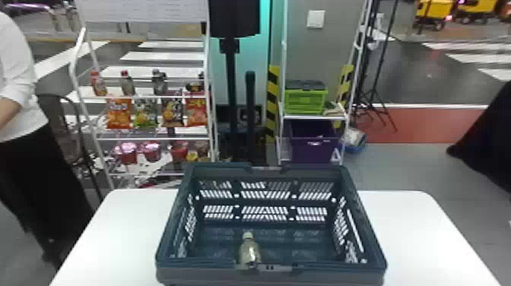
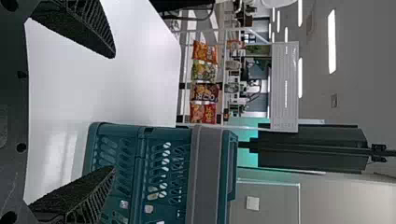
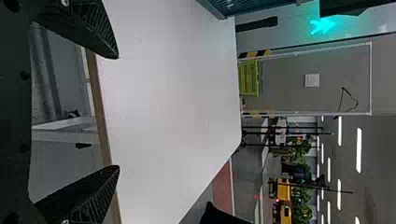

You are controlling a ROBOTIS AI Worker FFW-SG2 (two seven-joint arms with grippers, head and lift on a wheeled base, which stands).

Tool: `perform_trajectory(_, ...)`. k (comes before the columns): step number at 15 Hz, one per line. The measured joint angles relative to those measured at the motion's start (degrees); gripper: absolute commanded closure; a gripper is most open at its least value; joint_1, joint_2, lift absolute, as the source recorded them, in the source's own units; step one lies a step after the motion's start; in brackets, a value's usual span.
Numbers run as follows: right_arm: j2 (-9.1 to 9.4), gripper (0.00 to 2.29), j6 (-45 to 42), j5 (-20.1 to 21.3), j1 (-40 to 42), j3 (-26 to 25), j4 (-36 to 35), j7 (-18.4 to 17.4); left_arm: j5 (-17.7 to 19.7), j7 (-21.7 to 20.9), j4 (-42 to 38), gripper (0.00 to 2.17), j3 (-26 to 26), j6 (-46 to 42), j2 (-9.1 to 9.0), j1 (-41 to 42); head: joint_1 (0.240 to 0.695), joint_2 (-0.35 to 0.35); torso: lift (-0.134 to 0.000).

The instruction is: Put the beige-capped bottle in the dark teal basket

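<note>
One bottle matters to this job, and from where I stand it is already home. The beige-capped bottle point(image 1: 249, 251) sits inside the dark teal basket point(image 1: 205, 274), a little left of the basket's middle and close up to its near wall, down at the lower middle of the head view. Its pale cap point(image 1: 248, 235) points towards the far wall; whether the bottle stands, leans or lies flat I can't tell from this angle. The basket itself is upright on the white table point(image 1: 131, 228), its floor and side slats in plain sight.

Both grippers have let-go written all over them. In the left wrist view the left gripper point(image 2: 114, 112) has its two fingers spread wide with nothing pinched between them, one finger overlapping the basket's side in that view; whether it touches, I can't say. The right gripper point(image 3: 117, 112), in the right wrist view, is just as wide apart and empty, with table behind it.

So I'd call the placing done: bottle within the walls, no finger on it. What remains is small, I reckon, just drawing the left arm clear without nudging the basket. The red-capped bottle point(image 1: 126, 84) at the head view's upper left is no part of this.
</note>
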Motion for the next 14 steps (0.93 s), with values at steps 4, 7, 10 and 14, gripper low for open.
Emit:
perform_trajectory(4, 0.61, 0.03, -0.03, -0.32, 0.75, -0.06, -3.42, 0.0, -0.01, -0.03, -1.59, 0.0, -1.07, 1.77, 0.43, -0.77, 0.499, 0.0, 0.0)
perform_trajectory(7, 0.95, 0.02, -0.8, -0.82, 1.4, -0.19, -4.57, 0.0, -0.03, -0.14, -2.68, 0.0, -1.68, 2.74, 0.84, -0.96, 0.499, 0.0, 0.0)
perform_trajectory(10, 1.05, 0.02, -1.83, -0.99, 2.04, -0.17, -7.06, 0.0, -0.02, -0.02, -4.61, 0.0, -1.96, 2.98, 1.41, -1.03, 0.499, 0.0, 0.0)
perform_trajectory(14, 1.05, 0.02, 1.39, -0.38, 4.37, 0.1, -18.67, 0.0, -0.13, -0.55, -6.76, 0.0, -2.12, 2.65, 1.87, -1.67, 0.499, 0.0, 0.0)
